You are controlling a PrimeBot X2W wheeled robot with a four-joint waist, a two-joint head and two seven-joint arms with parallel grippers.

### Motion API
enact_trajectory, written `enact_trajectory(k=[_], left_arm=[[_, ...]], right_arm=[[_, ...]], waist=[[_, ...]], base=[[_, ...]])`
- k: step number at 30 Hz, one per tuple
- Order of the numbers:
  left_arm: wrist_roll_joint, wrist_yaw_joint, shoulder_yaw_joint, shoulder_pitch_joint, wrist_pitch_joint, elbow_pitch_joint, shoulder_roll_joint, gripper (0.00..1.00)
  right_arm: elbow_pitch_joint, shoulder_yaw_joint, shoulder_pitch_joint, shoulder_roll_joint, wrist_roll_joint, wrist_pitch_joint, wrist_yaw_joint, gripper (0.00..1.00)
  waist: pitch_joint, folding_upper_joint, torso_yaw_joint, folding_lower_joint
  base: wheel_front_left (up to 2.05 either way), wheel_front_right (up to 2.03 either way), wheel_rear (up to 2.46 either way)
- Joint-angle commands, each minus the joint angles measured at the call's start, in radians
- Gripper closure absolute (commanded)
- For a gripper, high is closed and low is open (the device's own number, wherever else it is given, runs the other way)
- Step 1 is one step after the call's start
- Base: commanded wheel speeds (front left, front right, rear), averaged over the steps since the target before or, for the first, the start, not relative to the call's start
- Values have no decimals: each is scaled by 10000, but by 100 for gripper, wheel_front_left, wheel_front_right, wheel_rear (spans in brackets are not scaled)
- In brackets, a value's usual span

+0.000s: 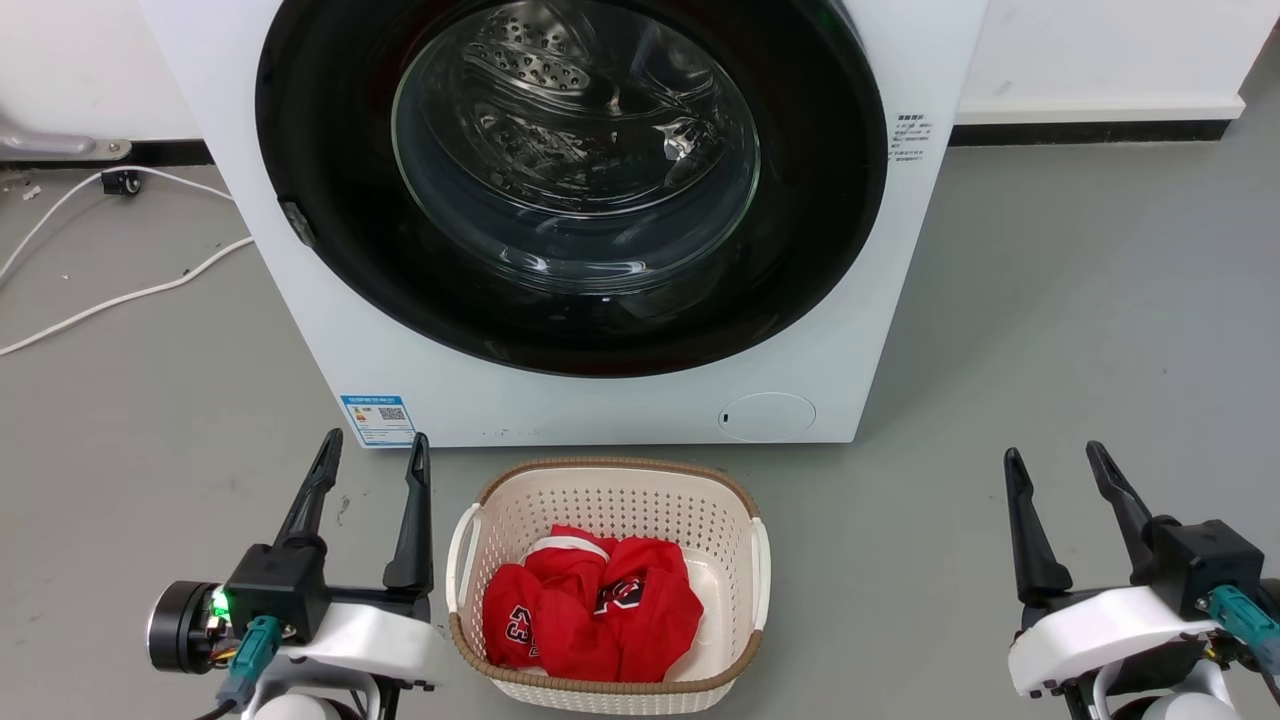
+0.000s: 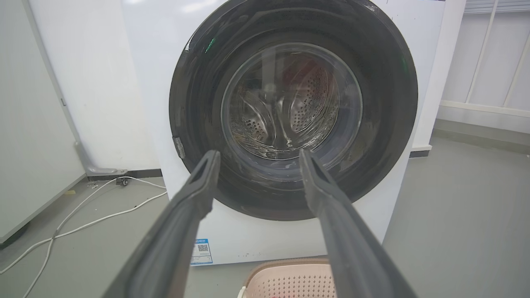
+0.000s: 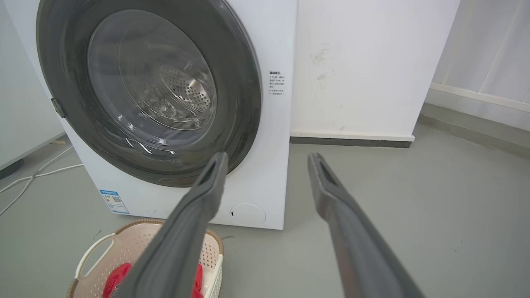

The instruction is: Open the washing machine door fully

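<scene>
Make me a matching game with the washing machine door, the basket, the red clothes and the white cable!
Things:
1. washing machine door
2. basket
3. red clothes
4. white cable

Where or how:
A. piled inside the basket
B. shut against the machine
C. lying on the floor, left of the machine
D. standing on the floor in front of the machine

Pairs: 1-B, 2-D, 3-A, 4-C

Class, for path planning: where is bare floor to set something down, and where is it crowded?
Bare floor lies right of the washing machine, up to the skirting. Crowded: laundry basket before the machine, white cables on its left.
</scene>
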Motion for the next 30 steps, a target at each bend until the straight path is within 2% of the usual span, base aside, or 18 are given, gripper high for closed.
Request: enact_trajectory(k=[1, 8, 20, 21, 22, 23, 24, 28, 30], left_arm=[[222, 25, -15, 73, -84, 3, 2, 0], [588, 10, 37, 104, -207, 35, -46, 0], [436, -99, 170, 124, -186, 95, -167, 0], [438, -106, 180, 123, -186, 100, -179, 0], [439, -114, 185, 124, -186, 108, -190, 0], [440, -122, 191, 125, -186, 116, -200, 0], [441, -132, 203, 126, -186, 125, -209, 0], [440, -166, 229, 134, -186, 146, -233, 0], [437, -170, 249, 140, -186, 157, -247, 0]], right_arm=[[-7, 7, -13, 32, -213, -80, -3, 0], [60, 25, -9, 36, -507, -197, -3, 0], [174, -21, 0, 36, -236, -199, -3, 0], [185, -18, 2, 36, -196, -189, -3, 11], [187, -9, 2, 36, -143, -196, -3, 61], [192, -7, 4, 36, -125, -203, -3, 93], [210, -7, 9, 36, -82, -194, -3, 100], [252, -4, 5, 36, 146, -246, -3, 100], [290, -9, -22, 36, 638, -347, -3, 100]], waist=[[0, 0, -3, 0], [-6, 0, 1, 0], [-34, 0, 8, 0], [-36, 0, 9, 0], [-37, 0, 11, 0], [-37, 0, 12, 0], [-39, 0, 15, 0], [-35, 0, 24, 0], [-36, 0, 26, 0]], base=[[0, 0, 0], [0, 0, 0], [0, 0, 0], [0, 0, 0], [0, 0, 0], [0, 0, 0], [0, 0, 0], [0, 0, 0], [0, 0, 0]])
